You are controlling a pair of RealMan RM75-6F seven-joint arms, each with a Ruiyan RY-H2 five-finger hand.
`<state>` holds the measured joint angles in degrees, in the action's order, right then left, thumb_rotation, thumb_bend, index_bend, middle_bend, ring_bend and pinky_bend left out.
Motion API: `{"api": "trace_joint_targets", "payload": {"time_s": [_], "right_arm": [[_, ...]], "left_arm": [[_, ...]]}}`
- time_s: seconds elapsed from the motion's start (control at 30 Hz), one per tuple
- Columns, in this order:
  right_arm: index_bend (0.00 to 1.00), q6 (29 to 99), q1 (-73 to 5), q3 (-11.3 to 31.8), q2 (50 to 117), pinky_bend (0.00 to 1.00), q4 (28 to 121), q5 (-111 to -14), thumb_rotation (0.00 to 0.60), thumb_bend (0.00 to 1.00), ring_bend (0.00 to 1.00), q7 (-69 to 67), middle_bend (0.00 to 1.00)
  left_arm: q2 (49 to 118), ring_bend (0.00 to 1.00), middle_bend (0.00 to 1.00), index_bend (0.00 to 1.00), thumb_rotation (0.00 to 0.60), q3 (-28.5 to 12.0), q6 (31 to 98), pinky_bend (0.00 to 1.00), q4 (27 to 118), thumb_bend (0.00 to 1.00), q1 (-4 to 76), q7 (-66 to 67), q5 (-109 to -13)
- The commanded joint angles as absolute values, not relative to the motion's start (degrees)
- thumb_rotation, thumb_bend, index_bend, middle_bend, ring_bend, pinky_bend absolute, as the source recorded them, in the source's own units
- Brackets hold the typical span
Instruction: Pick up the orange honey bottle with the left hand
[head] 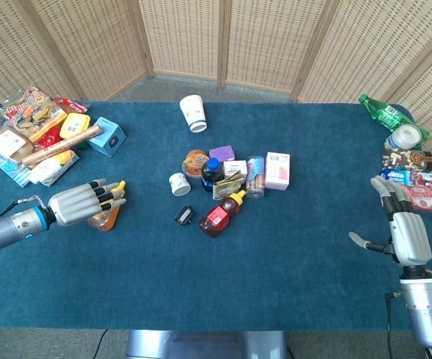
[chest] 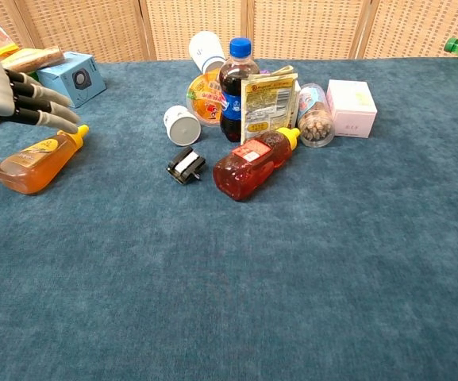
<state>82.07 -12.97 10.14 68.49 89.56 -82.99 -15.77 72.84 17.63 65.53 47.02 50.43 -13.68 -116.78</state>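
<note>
The orange honey bottle [chest: 36, 162] lies on its side on the blue cloth at the left, its yellow cap pointing to the upper right; in the head view the orange honey bottle [head: 105, 217] is partly hidden under my hand. My left hand [head: 81, 203] hovers over it with its fingers [chest: 40, 107] stretched out flat and apart, holding nothing. The left hand [chest: 10, 95] shows at the left edge of the chest view, just above the bottle. My right hand [head: 404, 228] hovers open over the table's right side, far from the bottle.
A red honey bottle [head: 221, 213], a cola bottle [head: 213, 172], a snack pouch, a pink box [head: 277, 170], a small black object [head: 183, 216] and cups cluster mid-table. Snack packs and a blue box [head: 106, 135] lie at the far left. Bottles and packets sit at the far right.
</note>
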Motion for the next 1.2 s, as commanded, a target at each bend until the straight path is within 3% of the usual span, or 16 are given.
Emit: {"api": "trace_joint_targets", "payload": {"time_s": [0.03, 0.97, 1.03, 1.1, 1.2], "right_arm": [[0.00, 82.05, -12.97, 10.19, 68.49, 0.00, 89.51, -82.92, 0.600, 0.00, 0.00, -15.85, 0.00], [0.00, 82.06, -12.90, 10.29, 68.40, 0.00, 89.62, -82.88, 0.600, 0.00, 0.00, -16.40, 0.00], [0.00, 82.07, -12.88, 10.29, 68.39, 0.00, 89.65, -82.86, 0.600, 0.00, 0.00, -16.47, 0.00], [0.00, 82.07, -12.87, 10.29, 68.37, 0.00, 89.70, -82.86, 0.600, 0.00, 0.00, -16.54, 0.00], [0.00, 82.08, -12.86, 10.31, 68.35, 0.00, 89.71, -82.86, 0.600, 0.00, 0.00, -16.60, 0.00]], "left_arm": [[74.31, 0.00, 0.00, 0.00, 0.600, 18.80, 66.16, 0.18, 44.37, 0.17, 51.83, -14.98, -118.54], [80.00, 0.00, 0.00, 0.01, 0.600, 24.43, 67.26, 0.13, 34.42, 0.17, 55.58, -16.17, -122.40], [80.37, 0.00, 0.00, 0.07, 0.600, 24.64, 67.36, 0.13, 34.08, 0.17, 55.52, -15.84, -122.45], [80.85, 0.00, 0.00, 0.23, 0.600, 25.02, 67.26, 0.13, 33.63, 0.17, 55.54, -15.35, -122.68], [81.58, 0.00, 0.00, 0.33, 0.600, 25.24, 67.63, 0.12, 32.98, 0.17, 55.54, -14.71, -122.81]]}}
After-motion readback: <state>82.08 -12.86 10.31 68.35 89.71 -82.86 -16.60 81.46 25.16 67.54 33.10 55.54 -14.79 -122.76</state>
